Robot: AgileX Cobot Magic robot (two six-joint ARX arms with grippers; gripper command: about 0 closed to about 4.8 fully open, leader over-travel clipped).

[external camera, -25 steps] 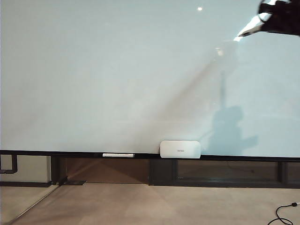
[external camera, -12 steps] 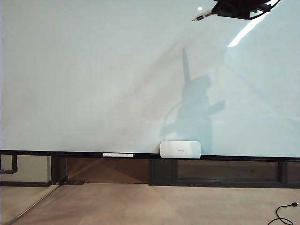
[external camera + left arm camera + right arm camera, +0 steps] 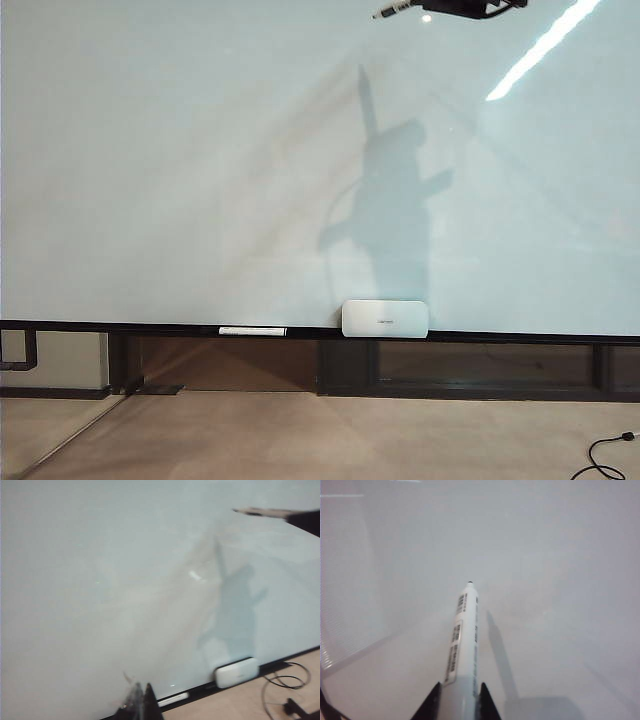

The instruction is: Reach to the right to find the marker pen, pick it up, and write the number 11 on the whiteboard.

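The whiteboard (image 3: 200, 160) fills the upper two thirds of the exterior view. At its top edge my right gripper (image 3: 428, 8) is shut on the marker pen (image 3: 392, 10), whose dark tip points left. In the right wrist view the pen's white barrel (image 3: 462, 645) sits between the two dark fingers of the right gripper (image 3: 460, 702). Its tip stands a little off the board (image 3: 560, 555), with its shadow beside it. My left gripper (image 3: 142, 705) is shut and empty, in front of the board (image 3: 100, 580). The number 11 is out of view.
A small white rounded box (image 3: 385, 318) and a thin white stick (image 3: 252, 331) rest on the board's black bottom rail (image 3: 520, 336). A black cable (image 3: 605, 455) lies on the floor at the lower right. The arm's shadow (image 3: 395, 210) falls on the board.
My right gripper has carried the marker pen leftward along the top of the exterior view. Its shadow on the board has slid left with it.
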